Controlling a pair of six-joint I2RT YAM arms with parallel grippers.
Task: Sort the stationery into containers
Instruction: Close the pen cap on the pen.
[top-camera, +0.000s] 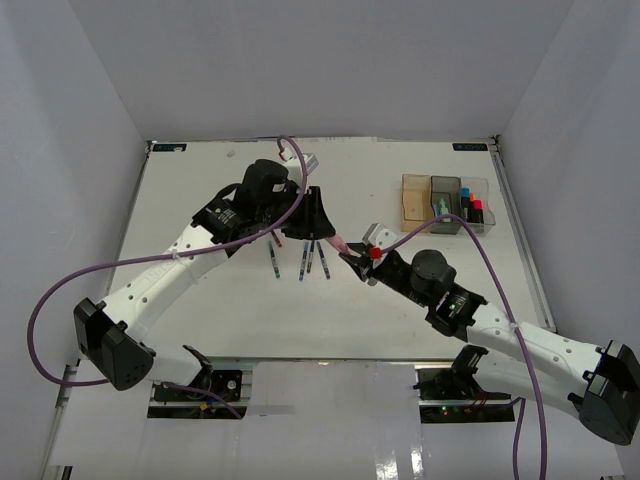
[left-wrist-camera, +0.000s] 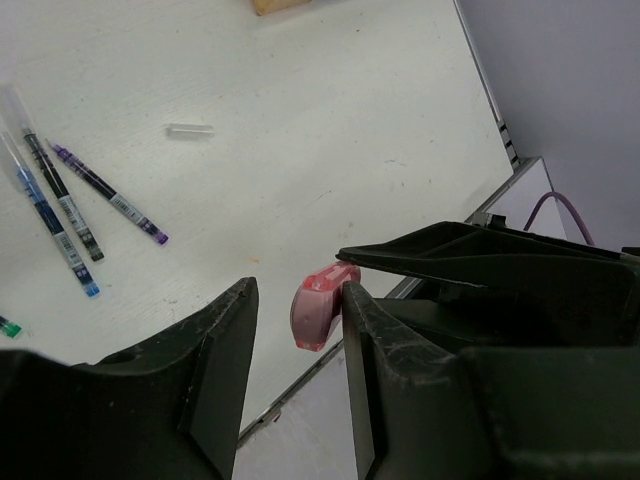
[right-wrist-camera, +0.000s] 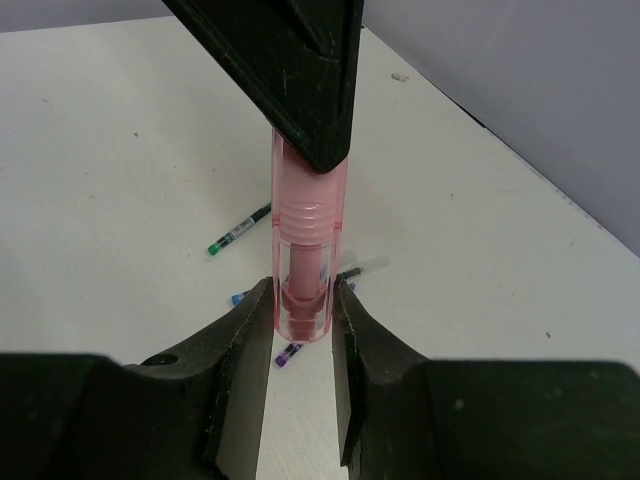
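Right wrist: handover drop risk

My right gripper (right-wrist-camera: 300, 295) clamps pink marker (right-wrist-camera: 305, 230), centre frame. My left gripper (left-wrist-camera: 297, 288) brackets far end; grip unclear. Early release drops it among pens (top-camera: 308, 260), short of bins (top-camera: 416, 203), top-view upper right.

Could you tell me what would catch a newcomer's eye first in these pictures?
Mid-table, one pink marker spans two grippers: the right gripper clamps one end, the left gripper flanks the other. Thin pens lie loose beside them, and three small bins sit in a row at the far right, bright-capped highlighters already inside.
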